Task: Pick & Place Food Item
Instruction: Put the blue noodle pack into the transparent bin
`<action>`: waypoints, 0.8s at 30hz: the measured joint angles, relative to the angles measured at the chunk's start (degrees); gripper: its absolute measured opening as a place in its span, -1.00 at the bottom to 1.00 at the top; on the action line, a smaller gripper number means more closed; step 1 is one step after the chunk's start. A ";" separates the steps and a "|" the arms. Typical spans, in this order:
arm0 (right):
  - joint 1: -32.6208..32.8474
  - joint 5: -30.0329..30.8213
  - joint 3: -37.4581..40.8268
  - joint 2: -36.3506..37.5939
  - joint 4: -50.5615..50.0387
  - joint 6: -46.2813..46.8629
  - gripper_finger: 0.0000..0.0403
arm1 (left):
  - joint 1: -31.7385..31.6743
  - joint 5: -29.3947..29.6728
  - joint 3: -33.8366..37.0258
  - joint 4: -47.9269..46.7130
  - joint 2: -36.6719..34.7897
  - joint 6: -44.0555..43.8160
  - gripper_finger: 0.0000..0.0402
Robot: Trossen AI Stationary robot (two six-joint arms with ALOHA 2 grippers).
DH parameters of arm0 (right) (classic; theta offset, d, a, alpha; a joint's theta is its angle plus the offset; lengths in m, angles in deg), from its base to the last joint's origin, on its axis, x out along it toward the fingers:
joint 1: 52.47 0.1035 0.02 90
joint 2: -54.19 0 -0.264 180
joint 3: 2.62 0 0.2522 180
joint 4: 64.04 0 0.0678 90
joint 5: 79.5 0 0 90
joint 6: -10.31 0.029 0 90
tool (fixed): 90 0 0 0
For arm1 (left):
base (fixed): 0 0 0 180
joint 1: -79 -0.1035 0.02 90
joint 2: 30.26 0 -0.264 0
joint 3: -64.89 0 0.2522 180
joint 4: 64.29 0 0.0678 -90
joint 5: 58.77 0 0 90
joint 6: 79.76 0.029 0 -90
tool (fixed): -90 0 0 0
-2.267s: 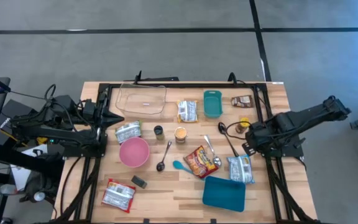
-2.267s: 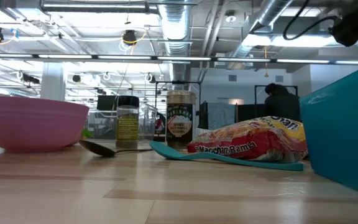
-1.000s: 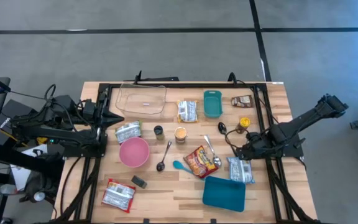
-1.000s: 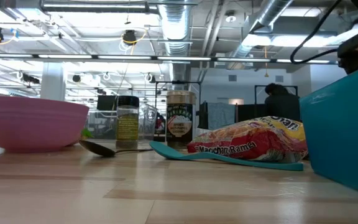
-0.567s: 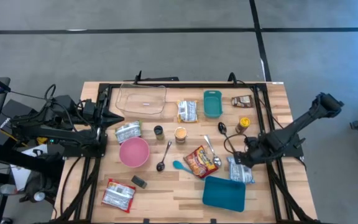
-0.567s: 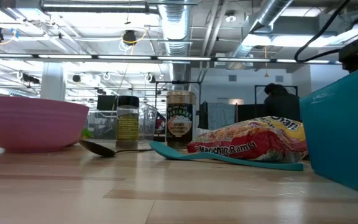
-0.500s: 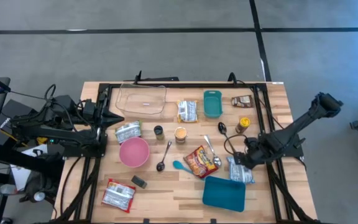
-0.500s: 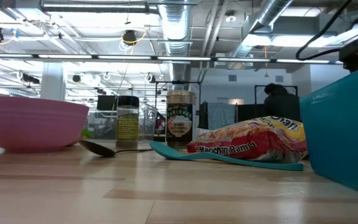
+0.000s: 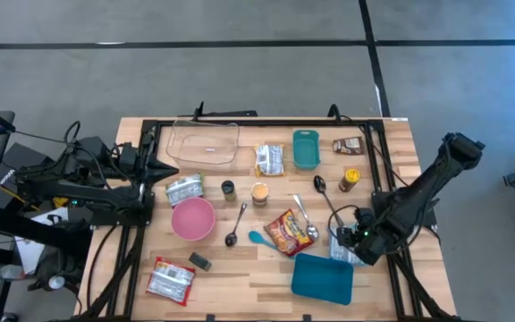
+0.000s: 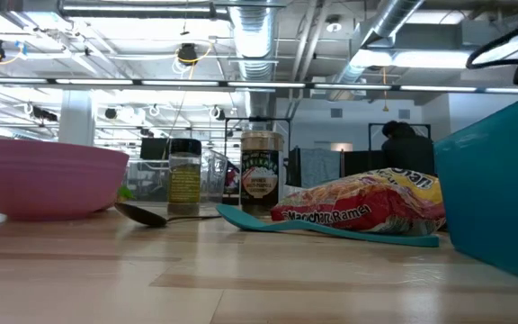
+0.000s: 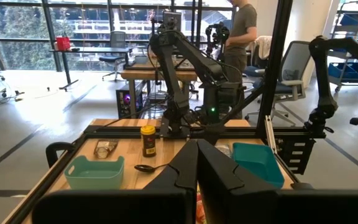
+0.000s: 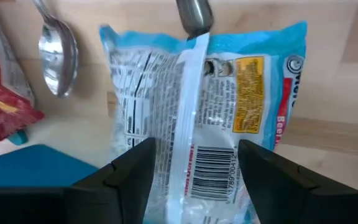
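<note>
Hovering open-fingered at the high view's lower right, the right pincer (image 9: 354,240) straddles the blue noodle packet (image 12: 210,118) lying directly beneath it on the desk (image 9: 240,277), fingers either side of its long seam.

Blue-and-white noodle packet (image 12: 204,130) with yellow label and black barcode; pink bowl (image 9: 192,218); teal tray (image 9: 322,278); pale wooden bench (image 9: 249,268).

Bright even overhead light, soft shadows, glare on ceiling lamps (image 10: 187,54)
</note>
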 joint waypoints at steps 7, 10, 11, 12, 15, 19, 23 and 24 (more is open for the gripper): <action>0.34 3.47 -0.33 -4.31 3.46 -0.03 0.11 | 0.00 0.00 0.00 0.00 0.01 0.00 -1.00; 0.11 4.28 -0.31 -4.64 4.10 -0.02 0.11 | -0.01 0.00 0.02 0.00 -0.01 0.00 -1.00; -0.10 4.63 -0.27 -4.64 4.20 -0.02 0.11 | 0.01 0.00 0.01 0.00 -0.01 0.00 -1.00; -0.45 5.28 -0.26 -4.66 4.38 -0.04 0.11 | -0.01 0.00 0.02 0.00 0.01 0.00 -1.00; -1.48 10.10 -0.04 -4.32 5.47 -1.02 0.09 | 0.01 0.00 0.00 0.00 -0.01 0.00 -1.00; -2.59 11.49 0.11 -3.90 5.24 -1.56 0.04 | -0.01 0.00 0.00 0.01 0.00 0.00 -1.00; -2.31 10.49 0.11 -2.29 4.52 -2.18 -0.01 | 0.01 0.00 0.02 0.00 -0.01 0.00 -1.00; -2.30 10.43 0.11 -1.58 4.15 -2.23 -0.02 | -0.01 0.00 -0.01 -0.02 0.00 0.00 -1.00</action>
